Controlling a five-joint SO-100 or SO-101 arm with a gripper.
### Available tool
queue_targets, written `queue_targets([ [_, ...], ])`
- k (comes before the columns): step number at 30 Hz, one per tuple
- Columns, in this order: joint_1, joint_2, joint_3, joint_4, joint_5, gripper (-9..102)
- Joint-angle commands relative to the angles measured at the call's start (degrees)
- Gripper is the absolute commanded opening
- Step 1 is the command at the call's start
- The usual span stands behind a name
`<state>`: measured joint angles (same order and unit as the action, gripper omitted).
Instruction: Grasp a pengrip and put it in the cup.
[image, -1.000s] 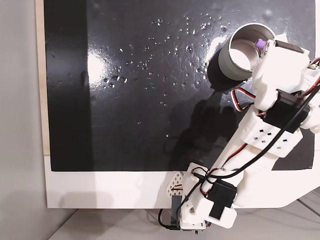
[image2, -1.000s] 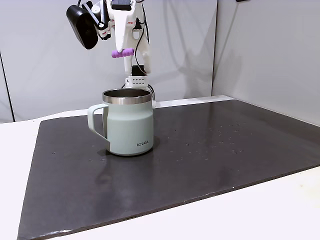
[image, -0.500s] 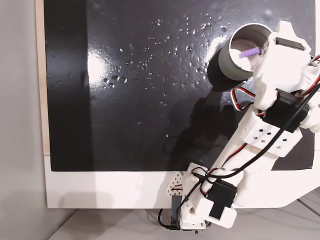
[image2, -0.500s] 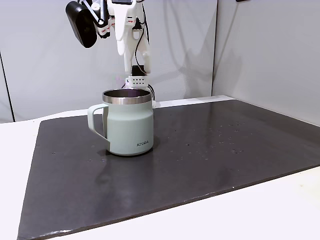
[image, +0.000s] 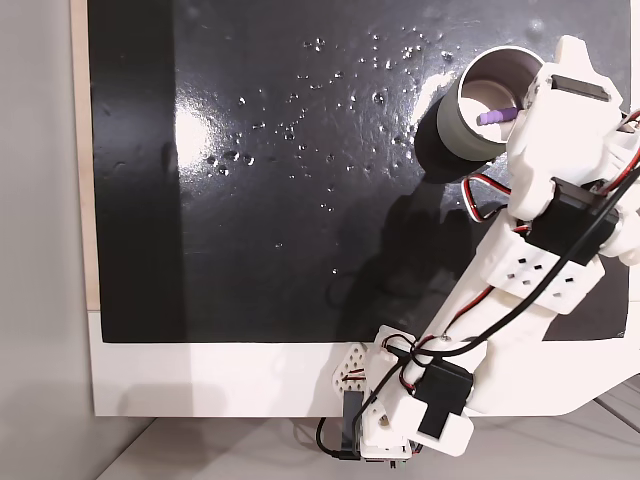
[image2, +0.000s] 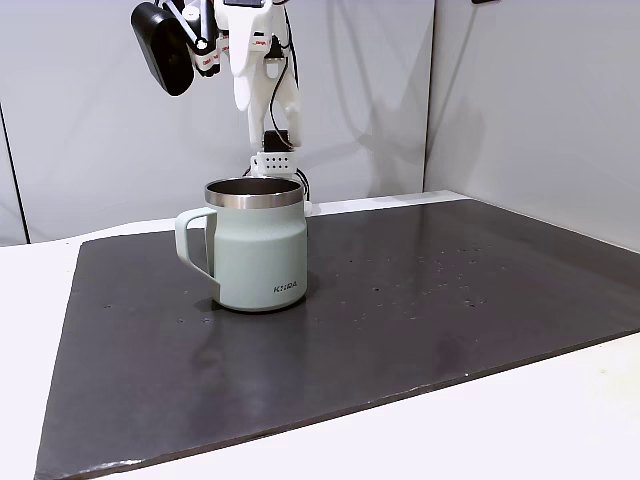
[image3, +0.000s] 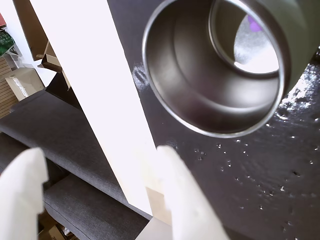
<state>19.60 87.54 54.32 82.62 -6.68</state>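
Observation:
The pale grey cup (image: 453, 122) stands at the black mat's far right corner in a fixed view from above, and left of centre in a fixed view from the side (image2: 258, 250). The light-purple pengrip (image: 497, 116) lies inside it, and the wrist view catches it on the shiny bottom (image3: 255, 22). My white gripper (image: 538, 88) hangs open and empty above the cup's rim (image2: 262, 105). In the wrist view its two fingertips spread wide apart (image3: 100, 152), with the cup's steel inside (image3: 185, 75) beyond them.
The black mat (image: 300, 200) covers most of the white board (image: 220, 375); small specks dot its surface (image2: 440, 275). The arm's base (image: 400, 410) sits at the board's near edge. Grey walls stand behind the table in the side view.
One second ago the gripper held the pengrip over the cup. It has since opened, and the pengrip has dropped into the cup and settled there. The arm has hardly moved.

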Motion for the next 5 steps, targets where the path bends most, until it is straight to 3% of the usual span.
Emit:
queue_targets([
  [1, -0.7, 1.6, -3.0, -1.0, -0.9, 21],
  [5, -0.9, 1.8, -3.0, -1.0, -1.0, 21],
])
